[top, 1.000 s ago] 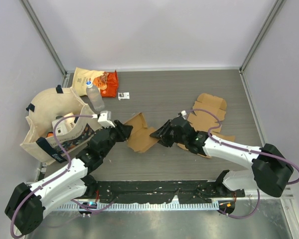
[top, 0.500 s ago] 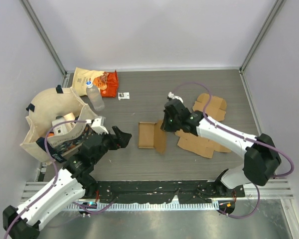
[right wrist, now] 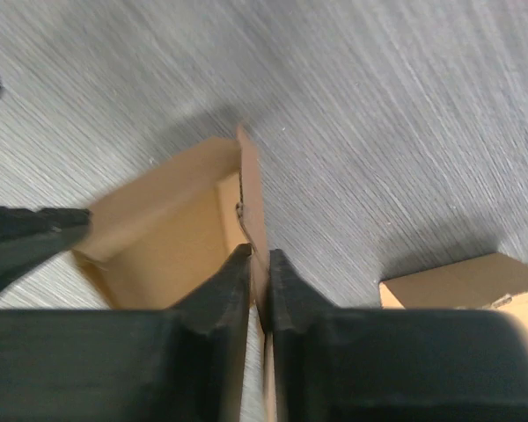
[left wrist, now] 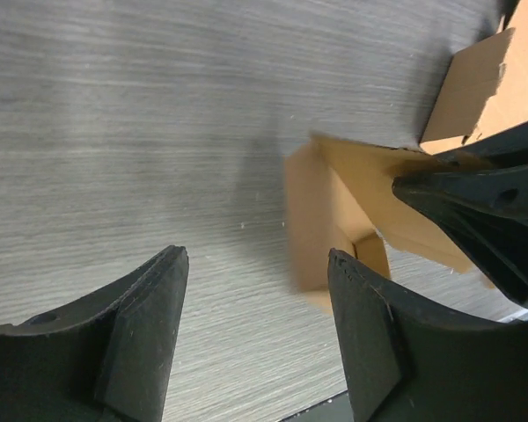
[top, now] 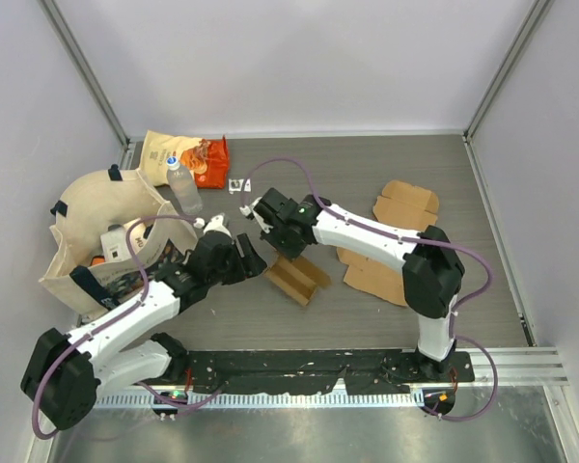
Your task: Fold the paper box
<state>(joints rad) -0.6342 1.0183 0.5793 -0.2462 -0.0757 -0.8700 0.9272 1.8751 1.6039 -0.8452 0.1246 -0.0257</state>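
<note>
The brown paper box (top: pixel 299 278) lies half-formed on the table in the top view, with its walls standing up. My right gripper (top: pixel 286 253) reaches in from the upper right and is shut on one upright wall of the box (right wrist: pixel 167 237). The thin cardboard edge is pinched between the right gripper (right wrist: pixel 259 259) fingers. My left gripper (top: pixel 254 260) sits just left of the box with its jaws open and nothing between them. In the left wrist view the box (left wrist: pixel 334 202) lies beyond the left gripper (left wrist: pixel 253 264), close to the right finger, and it is blurred.
Flat cardboard sheets (top: pixel 396 241) lie to the right of the box. A canvas tote bag (top: pixel 96 231) with items in it stands at the left, with a water bottle (top: pixel 183 188) and snack bags (top: pixel 188 154) behind it. A small tag (top: pixel 238 185) lies mid-table.
The right arm swung left across the table and closed on the box wall, and the box shifted and tilted. The left gripper opened and moved back in beside the box.
</note>
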